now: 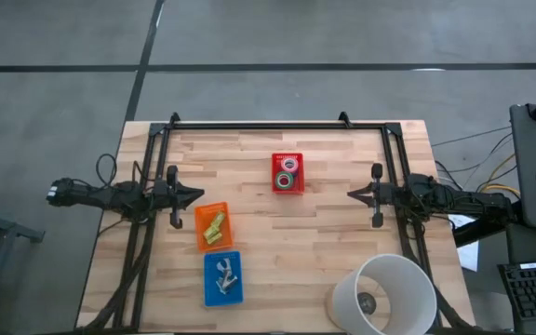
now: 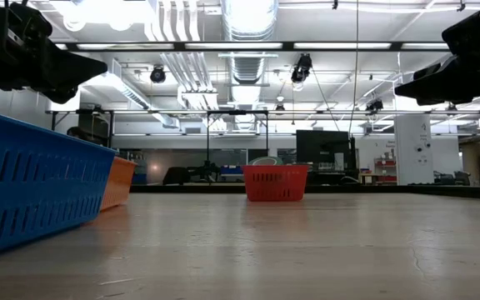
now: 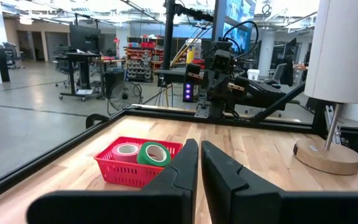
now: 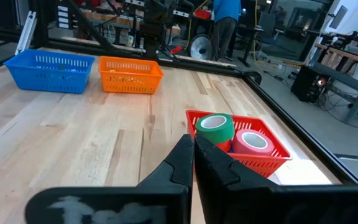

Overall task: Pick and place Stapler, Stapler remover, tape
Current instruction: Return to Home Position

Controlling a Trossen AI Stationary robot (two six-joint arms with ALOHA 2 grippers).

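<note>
The tape (image 1: 288, 181) lies in red basket (image 1: 288, 156) at 12 o'clock. Orange bin (image 1: 198, 228) holds green boxes (image 1: 214, 226), blue bin (image 1: 207, 279) metal parts (image 1: 223, 274), both near 7. My left claw (image 1: 196, 195) and right claw (image 1: 352, 194): clenched, above wooden worktop (image 1: 324, 242).

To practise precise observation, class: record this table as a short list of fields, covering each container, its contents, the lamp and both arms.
Red plastic basket: table centre, holding green tape roll and pink tape roll
Orange plastic bin: left of centre, holding yellow-green items
Blue plastic bin: beside orange bin, holding silvery metal items
White lamp shade: right side, near a corner
Left gripper: left side, fingers shut, empty
Right gripper: right side, fingers shut, empty
</note>
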